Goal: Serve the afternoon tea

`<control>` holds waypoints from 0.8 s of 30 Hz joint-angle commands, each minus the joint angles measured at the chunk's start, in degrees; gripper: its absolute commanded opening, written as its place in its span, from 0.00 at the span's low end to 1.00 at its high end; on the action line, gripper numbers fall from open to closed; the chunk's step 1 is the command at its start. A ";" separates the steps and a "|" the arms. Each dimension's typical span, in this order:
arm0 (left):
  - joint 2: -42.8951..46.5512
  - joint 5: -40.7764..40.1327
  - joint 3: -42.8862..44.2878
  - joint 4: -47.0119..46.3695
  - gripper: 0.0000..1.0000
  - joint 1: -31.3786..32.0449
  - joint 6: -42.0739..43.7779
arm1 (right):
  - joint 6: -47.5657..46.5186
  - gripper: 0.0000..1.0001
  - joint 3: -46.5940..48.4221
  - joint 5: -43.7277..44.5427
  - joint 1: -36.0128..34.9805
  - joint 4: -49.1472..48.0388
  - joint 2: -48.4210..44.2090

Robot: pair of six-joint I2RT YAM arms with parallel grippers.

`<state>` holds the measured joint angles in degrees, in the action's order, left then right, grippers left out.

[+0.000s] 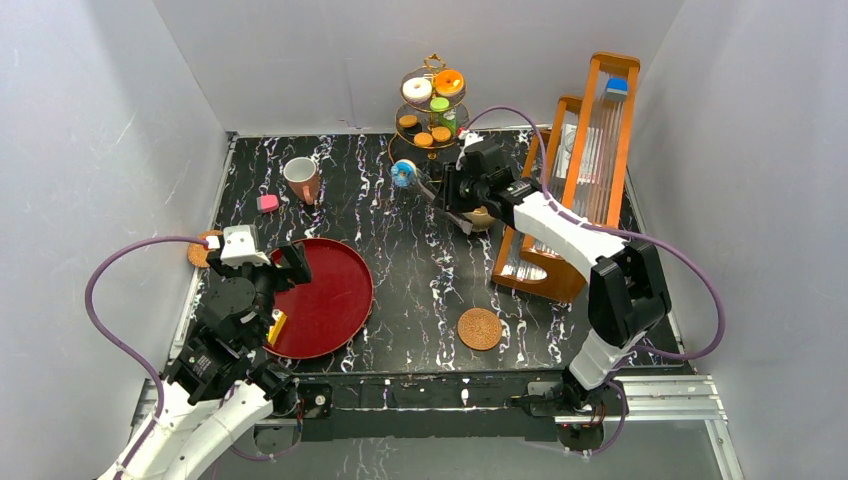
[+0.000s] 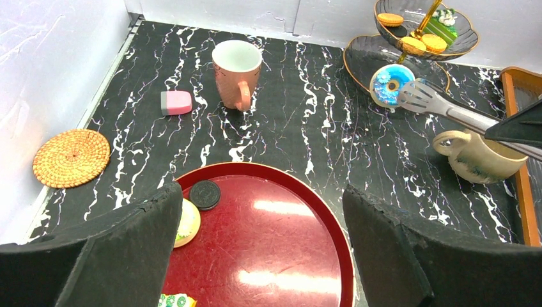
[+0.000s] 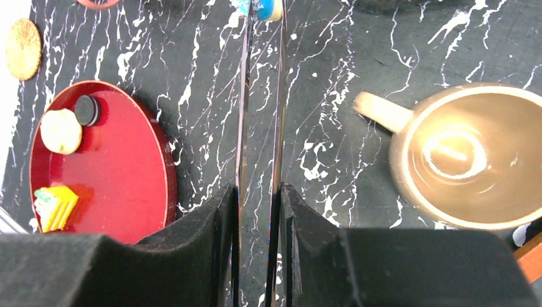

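The gold three-tier stand [image 1: 432,100] at the back carries donuts and cookies. My right gripper [image 1: 462,190] is shut on the silver tongs [image 3: 259,128], whose tips pinch a blue donut [image 1: 404,173] [image 2: 391,84] just in front of the stand. The beige mug [image 3: 476,153] sits right of the tongs, partly under the arm. The pinkish mug with a white inside [image 1: 302,180] and a pink pastry [image 1: 268,203] stand back left. My left gripper [image 2: 262,211] is open above the red tray [image 1: 340,310], which holds a dark cookie [image 2: 205,194], a yellow cookie [image 2: 187,222] and a cake slice [image 3: 56,206].
One woven coaster [image 1: 203,248] lies at the left wall and another [image 1: 479,328] near the front middle. A tall wooden rack [image 1: 590,150] stands at the right, close beside the right arm. White walls close in the table on three sides.
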<state>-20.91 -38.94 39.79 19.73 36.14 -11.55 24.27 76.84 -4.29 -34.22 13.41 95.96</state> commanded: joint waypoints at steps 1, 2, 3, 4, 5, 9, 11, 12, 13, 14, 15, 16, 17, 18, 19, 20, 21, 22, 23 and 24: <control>-0.53 -0.12 -0.07 -1.15 0.93 0.25 0.26 | 3.69 0.24 3.33 -1.83 1.95 -4.48 0.27; -0.49 -0.10 0.01 -1.18 0.93 0.25 0.25 | 4.47 0.24 3.89 -2.27 2.22 -4.65 0.80; -0.41 -0.12 0.02 -1.17 0.93 0.25 0.30 | 4.95 0.24 4.39 -2.35 2.49 -4.51 1.40; -0.33 -0.16 -0.06 -1.11 0.93 0.24 0.30 | 5.37 0.24 5.08 -2.41 2.74 -4.29 1.94; -0.15 -0.21 -0.03 -1.14 0.93 0.19 0.30 | 5.97 0.25 5.54 -2.65 3.01 -4.15 2.55; 0.57 -0.29 -0.18 -1.17 0.93 0.25 0.30 | 7.04 0.26 6.87 -2.96 3.80 -4.18 4.26; 0.76 -0.24 -0.15 -1.10 0.93 0.25 0.26 | 7.34 0.27 7.71 -3.00 3.96 -4.06 5.34; 0.70 -0.29 -0.15 -1.14 0.93 0.20 0.30 | 7.56 0.27 8.06 -2.99 4.03 -4.03 5.87; 0.63 -0.33 -0.15 -1.16 0.93 0.24 0.29 | 7.74 0.27 8.43 -2.92 4.11 -4.17 6.38; 0.54 -0.30 -0.09 -1.18 0.93 0.25 0.30 | 7.87 0.27 8.75 -2.74 4.16 -4.39 6.81; 0.44 -0.30 -0.11 -1.18 0.93 0.25 0.30 | 8.03 0.27 9.02 -2.47 4.20 -4.65 7.29; 0.43 -0.28 -0.07 -1.14 0.93 0.25 0.30 | 8.25 0.27 9.29 -2.19 4.24 -4.84 7.77; 0.47 -0.31 -0.11 -1.13 0.93 0.25 0.18 | 8.59 0.27 9.74 -1.99 4.38 -4.88 8.33; 0.55 -0.33 -0.09 -1.10 0.93 0.22 0.07 | 9.03 0.27 10.29 -1.87 4.56 -4.95 8.93; 0.60 -0.28 -0.07 -1.06 0.93 0.24 -0.02 | 9.52 0.27 10.54 -1.88 4.64 -5.17 9.35; 0.65 -0.19 -0.08 -1.10 0.93 0.23 -0.06 | 10.01 0.27 10.60 -1.99 4.82 -5.64 9.67; 0.73 -0.24 -0.07 -1.17 0.93 0.25 -0.02 | 10.53 0.27 10.68 -2.18 4.93 -6.31 9.88; 0.77 -0.30 -0.06 -1.14 0.93 0.25 0.03 | 11.11 0.27 10.76 -2.25 4.98 -6.78 10.01; 0.82 -0.31 -0.11 -1.05 0.93 0.25 -0.03 | 11.52 0.27 10.91 -2.03 5.07 -7.15 10.18; 0.93 -0.34 -0.07 -1.02 0.93 0.25 -0.04 | 11.84 0.27 11.22 -1.55 5.09 -7.36 10.48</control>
<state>-20.60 -38.74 39.81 19.73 36.14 -11.55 33.45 84.31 -6.37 -29.76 11.38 106.48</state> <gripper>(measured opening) 0.927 0.369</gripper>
